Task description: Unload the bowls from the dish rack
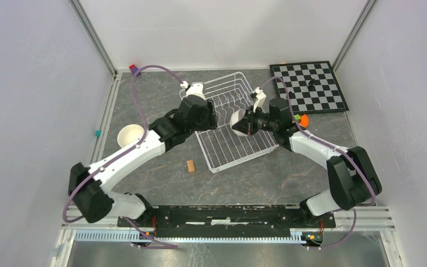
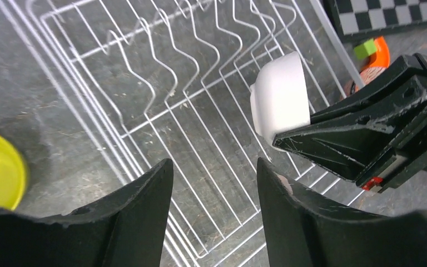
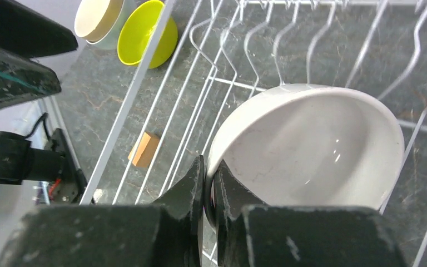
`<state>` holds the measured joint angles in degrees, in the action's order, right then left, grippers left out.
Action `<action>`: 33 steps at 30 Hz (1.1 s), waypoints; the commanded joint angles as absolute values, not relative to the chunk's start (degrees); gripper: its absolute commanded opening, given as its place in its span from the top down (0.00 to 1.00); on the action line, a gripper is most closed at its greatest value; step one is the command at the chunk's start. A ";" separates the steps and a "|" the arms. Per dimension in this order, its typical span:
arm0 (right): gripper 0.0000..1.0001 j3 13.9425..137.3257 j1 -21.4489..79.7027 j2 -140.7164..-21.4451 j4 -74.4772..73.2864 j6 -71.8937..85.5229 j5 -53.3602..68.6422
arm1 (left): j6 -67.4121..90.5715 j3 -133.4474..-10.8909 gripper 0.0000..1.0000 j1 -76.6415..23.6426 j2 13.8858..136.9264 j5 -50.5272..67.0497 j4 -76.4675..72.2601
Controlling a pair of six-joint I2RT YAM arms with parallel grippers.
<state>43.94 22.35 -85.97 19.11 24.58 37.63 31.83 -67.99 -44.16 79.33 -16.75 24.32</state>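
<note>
**A:** Top external view first: how many bowls do we count?

**B:** Two in that view, four in all. One white bowl (image 1: 237,122) is tipped on its side over the one dish rack (image 1: 228,147). One tan bowl (image 1: 130,135), stacked in a pale one, and one lime-yellow bowl (image 3: 144,33) sit just beside each other on the table (image 1: 256,183), left of the rack.

**A:** And the two grippers?

**B:** We see the right gripper (image 3: 210,167) pinched tight on the white bowl's rim, one finger inside, one outside. The left gripper (image 2: 214,164) hangs over the rack, fingers spread wide, holding nothing.

**A:** Anything else?

**B:** One wooden block (image 1: 190,166) near the rack's front edge, and one chessboard (image 1: 310,86) at the far right.
</note>
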 commanded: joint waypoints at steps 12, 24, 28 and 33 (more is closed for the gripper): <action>1.00 53.61 37.28 -71.66 4.25 2.43 17.61 | 30.40 -55.32 0.19 -43.25 57.26 -36.34 24.23; 1.00 56.45 47.24 -68.50 -3.59 -5.57 18.90 | 33.67 -47.34 0.17 -42.92 48.72 -36.73 24.78; 1.00 56.42 51.36 -67.33 -10.24 -5.63 14.78 | 34.11 -46.65 0.16 -42.89 48.73 -34.29 25.10; 1.00 53.97 53.69 -64.82 -12.19 -5.50 9.12 | 35.03 -43.64 0.13 -42.93 49.70 -30.46 22.15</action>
<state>53.67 52.73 -68.01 -10.70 -4.21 14.81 31.75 -45.95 -43.09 49.36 -32.99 25.43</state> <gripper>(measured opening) 0.115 0.856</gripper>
